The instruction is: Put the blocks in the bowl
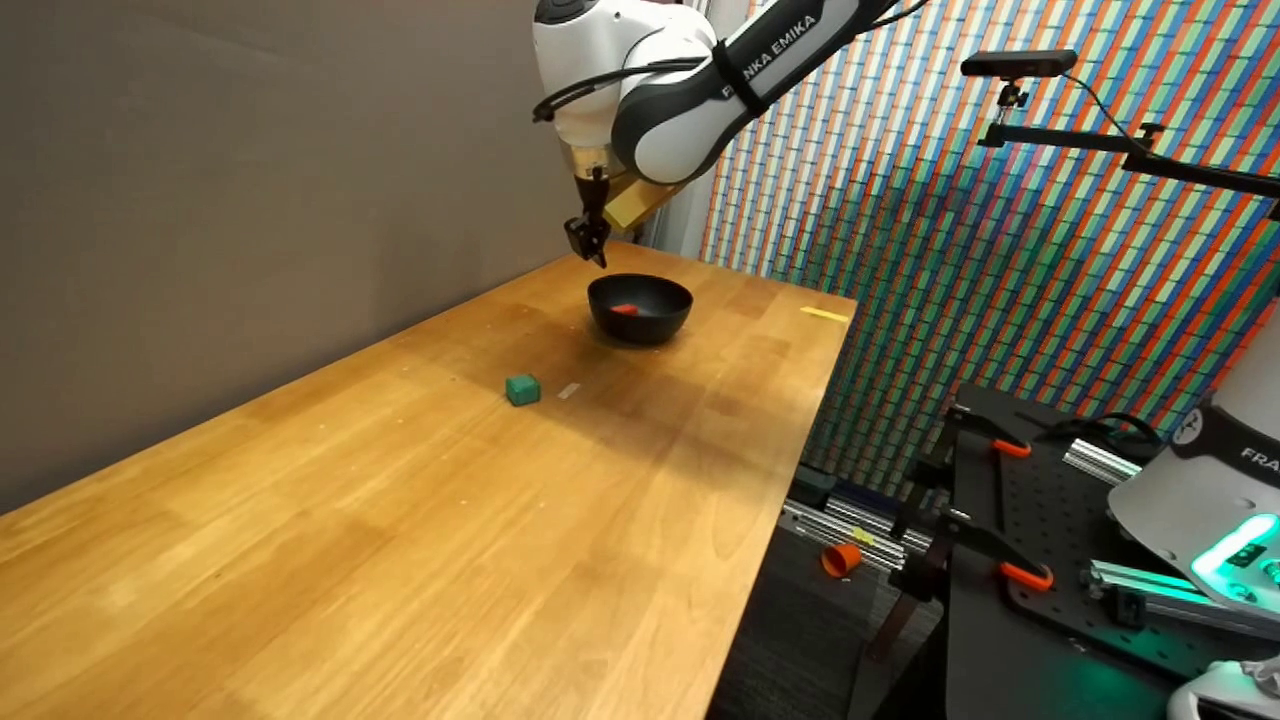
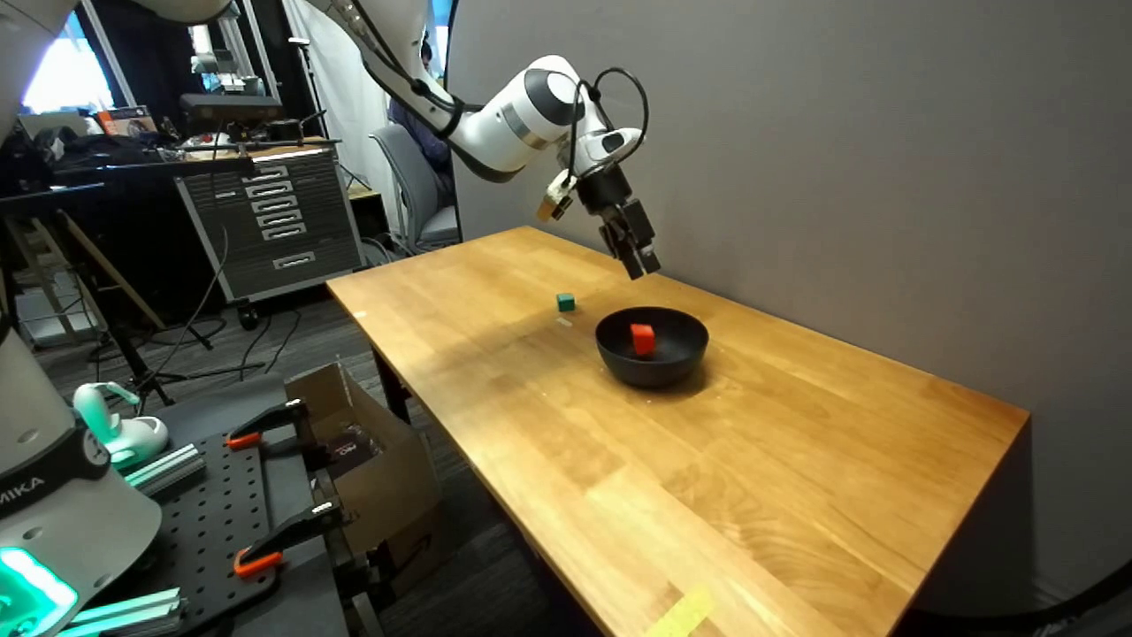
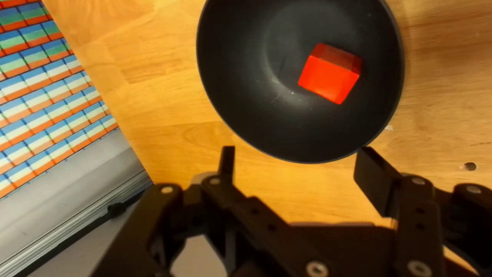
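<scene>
The black bowl (image 1: 665, 322) stands upright on the wooden table and shows in both exterior views (image 2: 653, 375). The red-orange block (image 2: 643, 340) lies inside the bowl. In the wrist view the block (image 3: 329, 76) rests off-centre on the floor of the bowl (image 3: 234, 86). The green block (image 1: 522, 390) sits on the table apart from the bowl, and also shows in an exterior view (image 2: 565, 303); it is out of the wrist view. My gripper (image 3: 295, 169) is open with nothing between its fingers. It hangs above the table beside the bowl, on the wall side (image 1: 588, 248) (image 2: 644, 267).
A grey wall (image 2: 840, 177) runs along the table's (image 1: 400, 560) long edge, close to the gripper. A small pale tape piece (image 1: 568, 391) lies near the green block. Yellow tape (image 2: 681, 615) marks the table's end. Clamps (image 1: 1000, 545) hold the robot's base plate.
</scene>
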Robot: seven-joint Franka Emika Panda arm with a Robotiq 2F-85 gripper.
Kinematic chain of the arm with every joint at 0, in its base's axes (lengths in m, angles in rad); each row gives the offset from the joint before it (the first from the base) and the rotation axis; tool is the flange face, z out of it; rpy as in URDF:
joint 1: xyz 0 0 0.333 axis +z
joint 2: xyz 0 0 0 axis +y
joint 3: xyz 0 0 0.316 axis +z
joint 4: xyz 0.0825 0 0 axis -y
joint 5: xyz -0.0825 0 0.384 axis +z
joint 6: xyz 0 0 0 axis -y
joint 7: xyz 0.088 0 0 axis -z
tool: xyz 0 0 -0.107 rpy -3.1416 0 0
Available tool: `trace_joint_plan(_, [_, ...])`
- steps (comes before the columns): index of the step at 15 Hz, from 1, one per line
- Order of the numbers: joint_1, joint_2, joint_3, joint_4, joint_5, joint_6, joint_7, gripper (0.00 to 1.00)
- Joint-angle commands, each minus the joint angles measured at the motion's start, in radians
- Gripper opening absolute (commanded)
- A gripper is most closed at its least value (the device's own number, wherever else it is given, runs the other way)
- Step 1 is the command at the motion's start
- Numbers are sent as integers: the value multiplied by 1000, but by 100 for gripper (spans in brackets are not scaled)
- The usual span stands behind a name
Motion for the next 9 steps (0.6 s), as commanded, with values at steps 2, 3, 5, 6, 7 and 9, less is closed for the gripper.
trace_joint_plan(2, [-20,-13,92,-3,57,57,-10,100])
trace_joint_plan(3, [-21,3,122,14,88,70,-30,100])
trace_joint_plan(5, [-18,34,166,45,137,91,-80,100])
trace_joint_plan(6, [-21,46,189,56,166,100,-109,100])
trace_joint_plan(7, [-29,71,218,77,211,108,-147,100])
trace_joint_plan(9, [-28,113,248,120,289,77,-193,100])
